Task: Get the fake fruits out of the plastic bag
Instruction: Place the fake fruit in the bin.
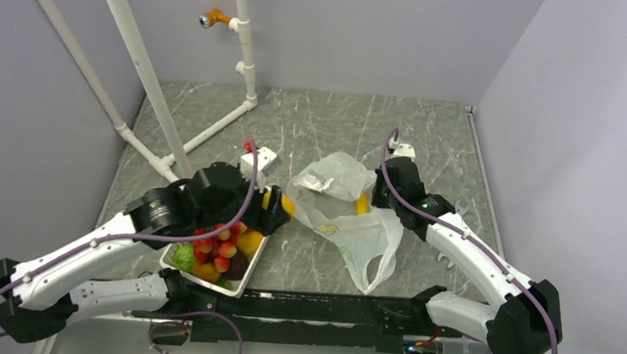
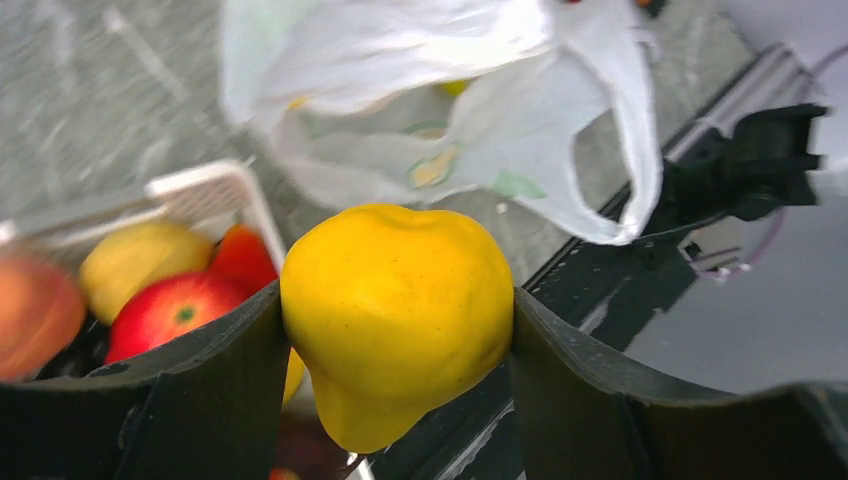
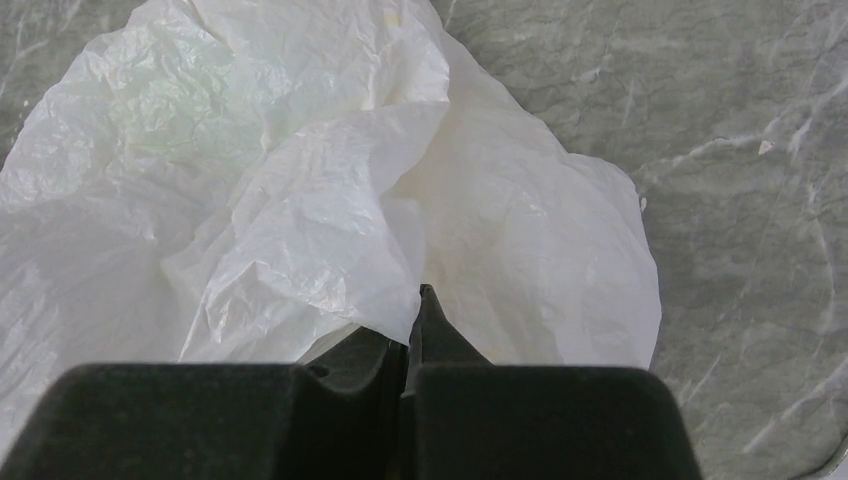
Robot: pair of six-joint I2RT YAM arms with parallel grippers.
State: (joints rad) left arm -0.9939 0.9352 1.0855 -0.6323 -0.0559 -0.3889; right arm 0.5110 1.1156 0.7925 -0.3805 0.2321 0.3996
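My left gripper (image 2: 398,300) is shut on a yellow-orange fruit (image 2: 395,310), held above the table between the white wire basket (image 2: 200,190) and the plastic bag (image 2: 430,120). In the top view the left gripper (image 1: 276,205) and its fruit (image 1: 285,202) sit just left of the crumpled white bag (image 1: 345,217). My right gripper (image 3: 415,310) is shut on a fold of the bag (image 3: 300,200); in the top view the right gripper (image 1: 376,195) is at the bag's right edge. A yellow piece (image 1: 362,204) shows in the bag beside it.
The basket (image 1: 244,280) at the front left holds red strawberry-like fruits (image 1: 219,241), a green fruit (image 1: 184,257), a red apple (image 2: 165,310) and others. A white pipe frame (image 1: 171,115) stands at the back left. A black rail (image 1: 325,309) runs along the front edge.
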